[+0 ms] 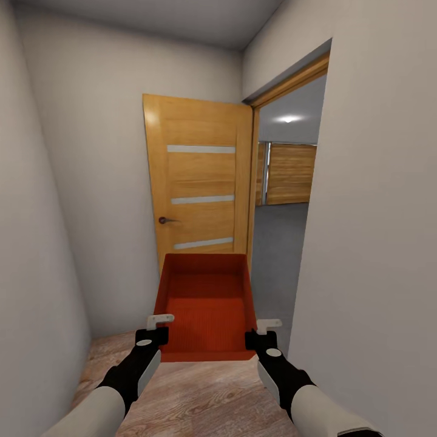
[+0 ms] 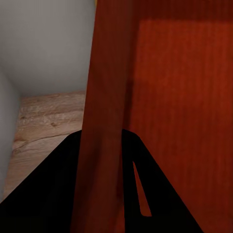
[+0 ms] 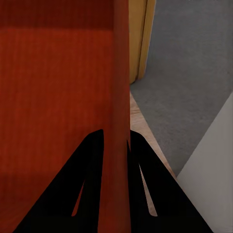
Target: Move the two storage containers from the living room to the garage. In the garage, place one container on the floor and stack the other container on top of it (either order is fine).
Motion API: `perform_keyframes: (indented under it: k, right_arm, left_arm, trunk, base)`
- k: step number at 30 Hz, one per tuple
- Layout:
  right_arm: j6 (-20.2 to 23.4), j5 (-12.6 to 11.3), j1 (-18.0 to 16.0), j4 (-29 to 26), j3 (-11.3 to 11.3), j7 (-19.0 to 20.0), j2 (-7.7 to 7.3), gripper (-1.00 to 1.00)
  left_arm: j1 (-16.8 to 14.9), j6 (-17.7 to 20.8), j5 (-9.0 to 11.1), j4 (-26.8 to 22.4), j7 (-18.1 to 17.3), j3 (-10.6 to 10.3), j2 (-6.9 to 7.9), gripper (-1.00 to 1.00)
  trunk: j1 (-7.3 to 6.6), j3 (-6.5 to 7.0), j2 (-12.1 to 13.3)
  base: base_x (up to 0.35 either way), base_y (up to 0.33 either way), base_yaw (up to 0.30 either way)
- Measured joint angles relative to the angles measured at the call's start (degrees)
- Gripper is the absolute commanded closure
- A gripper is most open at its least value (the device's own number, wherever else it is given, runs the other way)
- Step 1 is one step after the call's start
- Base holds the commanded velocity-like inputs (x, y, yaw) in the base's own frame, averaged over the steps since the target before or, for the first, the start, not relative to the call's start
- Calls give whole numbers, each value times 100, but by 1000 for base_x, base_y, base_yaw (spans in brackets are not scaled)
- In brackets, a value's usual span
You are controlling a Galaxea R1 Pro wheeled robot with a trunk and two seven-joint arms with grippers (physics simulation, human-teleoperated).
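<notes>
Nearest the viewer, the two arms reach forward over the light wood plank floor (image 1: 200, 394) of a narrow passage. The left tool (image 1: 159, 326) is closed on the left side wall of an orange-red storage container (image 1: 206, 303), one finger inside and one outside, as the left wrist view confirms (image 2: 104, 160); the right tool (image 1: 262, 331) pinches the right wall in the same manner (image 3: 116, 165). The container is thus carried clear of the floor between both tools, open side up and empty, with its far end toward a wooden door (image 1: 197, 182) that stands swung open against the end wall. Beyond, to the right, a wooden-framed doorway (image 1: 255, 182) opens onto the dark grey garage floor (image 1: 279, 243), with timber panelling (image 1: 291, 173) at the far side. Risks from here are judged as follows: the turn to the right is tight, so the container's far corner could strike the door or the frame; such a knock, or uneven motion of the arms, could twist the thin walls out of the pinch grips and drop the container.
</notes>
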Motion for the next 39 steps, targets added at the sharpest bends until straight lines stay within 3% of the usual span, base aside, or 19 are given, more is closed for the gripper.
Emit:
perform_keyframes:
  k: [15, 39]
  right_arm:
    - [-9, -7, 1, 0, -9, -5, 0, 100]
    - [-1, -11, 2, -2, -8, -5, 0, 100]
  left_arm:
    - [-1, 6, -30, -8, -2, -13, -1, 100]
    - [-3, 1, -28, 6, -5, -11, -1, 100]
  trunk:
    - [-3, 0, -1]
    - [-3, 0, -1]
  base:
    - [204, 130, -17]
    - [276, 195, -235]
